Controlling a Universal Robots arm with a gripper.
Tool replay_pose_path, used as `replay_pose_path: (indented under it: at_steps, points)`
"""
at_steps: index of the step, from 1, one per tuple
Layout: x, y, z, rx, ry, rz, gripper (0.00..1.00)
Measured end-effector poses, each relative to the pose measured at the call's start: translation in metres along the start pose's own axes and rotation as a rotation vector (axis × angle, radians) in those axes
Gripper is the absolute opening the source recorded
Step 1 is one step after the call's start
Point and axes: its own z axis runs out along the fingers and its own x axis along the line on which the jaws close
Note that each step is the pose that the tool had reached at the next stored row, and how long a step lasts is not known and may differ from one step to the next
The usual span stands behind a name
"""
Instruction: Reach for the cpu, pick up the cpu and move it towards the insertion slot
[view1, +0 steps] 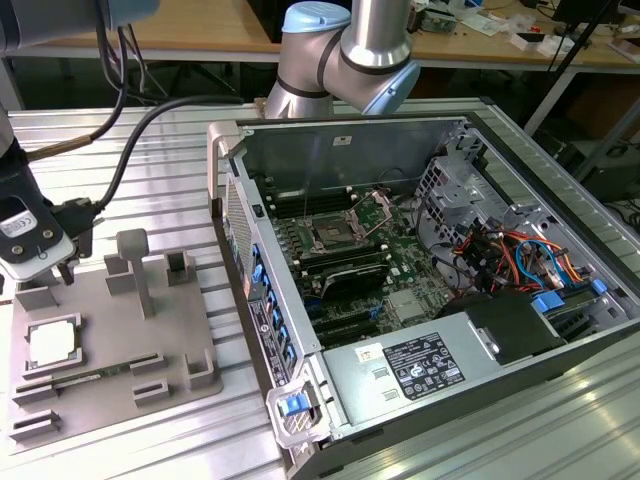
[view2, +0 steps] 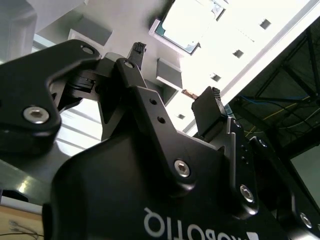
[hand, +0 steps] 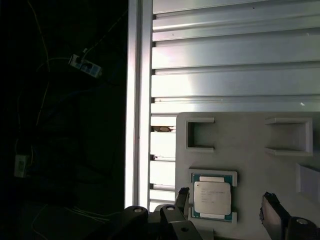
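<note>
The table carries an open case at frame centre, with the slot mid-board, and a grey tray at lower left. The cpu lies flat in a tray recess. Over it hangs the end effector, partly open and empty. The chip looks light, stiff and fragile; take it by opposite edges.

1. This is a robotics lab or workshop.
2. A robot arm stands behind an opened computer case on a ribbed metal surface.
3. Cluttered wooden benches line the back.
</note>
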Motion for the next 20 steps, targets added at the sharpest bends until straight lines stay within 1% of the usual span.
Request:
replay_pose_path:
  at_steps: [9,13,20]
  points:
    - [0.0,-0.0001,0.002,0.0,0.0008,0.0,0.66]
    - [0.0,-0.0001,0.0022,0.0013,0.0008,0.0,0.66]
    - [0.0,-0.0004,0.0046,0.0013,0.0008,0.0,0.66]
